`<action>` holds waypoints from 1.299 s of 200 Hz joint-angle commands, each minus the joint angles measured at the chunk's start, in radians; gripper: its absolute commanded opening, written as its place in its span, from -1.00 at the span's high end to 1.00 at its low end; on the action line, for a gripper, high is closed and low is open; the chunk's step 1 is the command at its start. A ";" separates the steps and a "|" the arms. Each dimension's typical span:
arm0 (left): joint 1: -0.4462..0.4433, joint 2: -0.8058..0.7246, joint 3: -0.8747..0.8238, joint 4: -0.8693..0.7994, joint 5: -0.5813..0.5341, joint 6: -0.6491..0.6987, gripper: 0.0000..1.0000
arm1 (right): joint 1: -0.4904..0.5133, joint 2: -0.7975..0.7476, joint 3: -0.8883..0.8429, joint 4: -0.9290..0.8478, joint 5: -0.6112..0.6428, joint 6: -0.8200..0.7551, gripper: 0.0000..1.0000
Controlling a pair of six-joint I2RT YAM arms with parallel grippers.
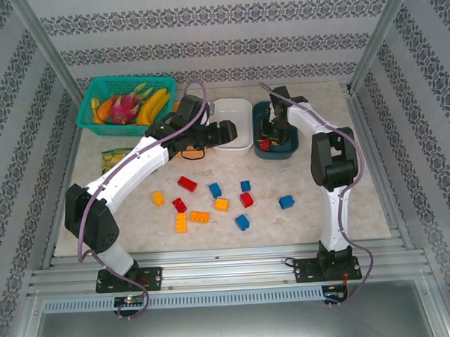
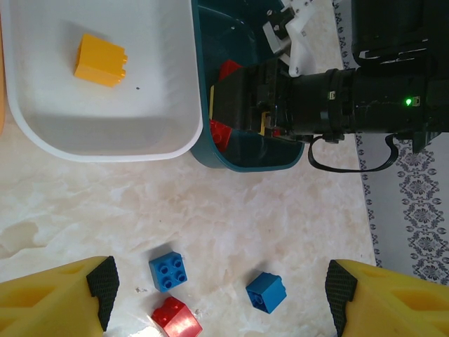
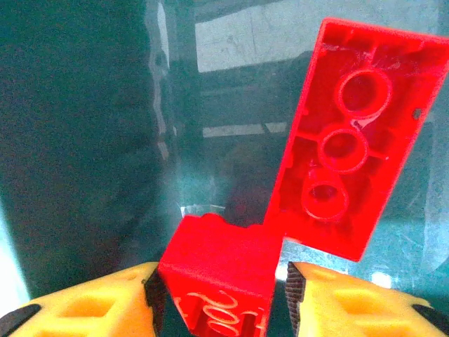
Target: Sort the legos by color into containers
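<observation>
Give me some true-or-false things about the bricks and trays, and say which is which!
1. A small yellow plastic brick lies in the shallow white plastic tray. True.
2. The dark teal plastic tray holds blue bricks. False: red plastic bricks lie in it.
3. The left gripper grips a brick. False: it is open and empty.
4. On the marbled table lie blue plastic bricks. True.

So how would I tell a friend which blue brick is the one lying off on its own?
Find the dark teal tray at the back right, then come straight toward the near edge. The blue brick lies there alone, left of the right arm. The other blue bricks sit further left, mixed with red bricks and yellow bricks.
</observation>
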 commanded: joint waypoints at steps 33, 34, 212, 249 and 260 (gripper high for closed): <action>0.010 -0.113 -0.015 -0.077 -0.048 0.003 -0.60 | -0.003 -0.133 0.063 -0.046 0.008 0.011 -0.10; 0.009 -0.115 -0.015 -0.079 -0.050 0.004 -0.60 | -0.003 -0.138 0.064 -0.047 0.008 0.012 -0.10; -0.077 -0.067 -0.355 -0.110 -0.068 -0.293 -0.59 | 0.637 -1.421 -1.224 0.556 0.199 0.094 -0.53; -0.098 0.089 -0.300 -0.115 -0.088 -0.344 -0.57 | 0.648 -1.440 -1.251 0.540 0.210 0.113 -0.55; -0.097 0.120 -0.288 -0.112 -0.098 -0.351 -0.55 | 0.650 -1.441 -1.243 0.532 0.212 0.113 -0.54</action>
